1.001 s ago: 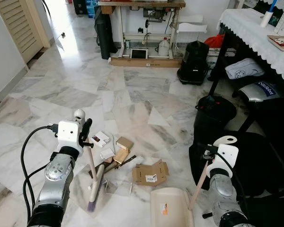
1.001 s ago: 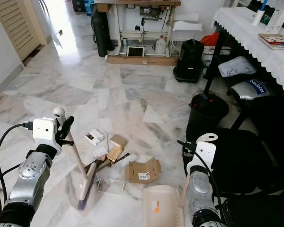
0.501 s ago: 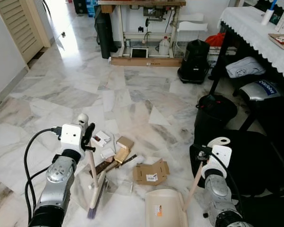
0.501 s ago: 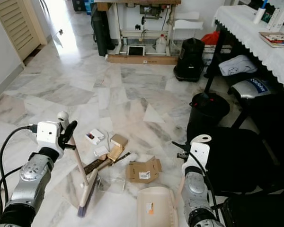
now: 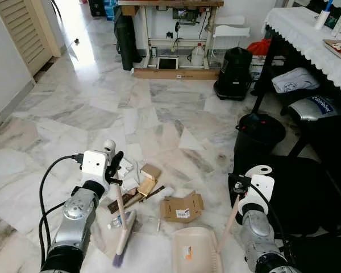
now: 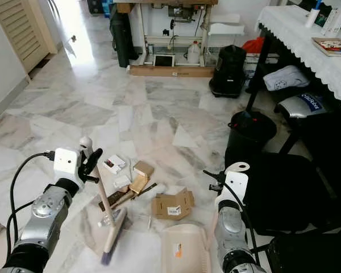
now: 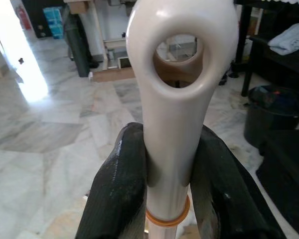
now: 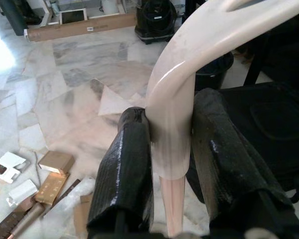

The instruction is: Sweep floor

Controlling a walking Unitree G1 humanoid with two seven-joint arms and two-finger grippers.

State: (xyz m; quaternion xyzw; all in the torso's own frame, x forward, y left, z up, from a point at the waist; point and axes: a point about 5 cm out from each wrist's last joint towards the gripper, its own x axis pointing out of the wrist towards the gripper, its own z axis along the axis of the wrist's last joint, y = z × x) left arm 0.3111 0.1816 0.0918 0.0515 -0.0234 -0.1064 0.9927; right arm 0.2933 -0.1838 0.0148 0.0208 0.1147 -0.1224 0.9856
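While left end effector (image 7: 167,164) grips broom (image 5: 122,224) | bristles below it

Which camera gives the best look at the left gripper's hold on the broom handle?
The left wrist view: both fingers clamp the broom handle just below its hanging loop. The eye views show the left gripper small, from behind.

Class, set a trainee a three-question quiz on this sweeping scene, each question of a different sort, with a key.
1. True or false: the left gripper is shut on the broom handle.
2. What does the right gripper hold?
A. dustpan handle
B. rag
C. bottle
3. Name the flattened item lying on the floor between broom and dustpan.

Key:
1. True
2. A
3. Cardboard box
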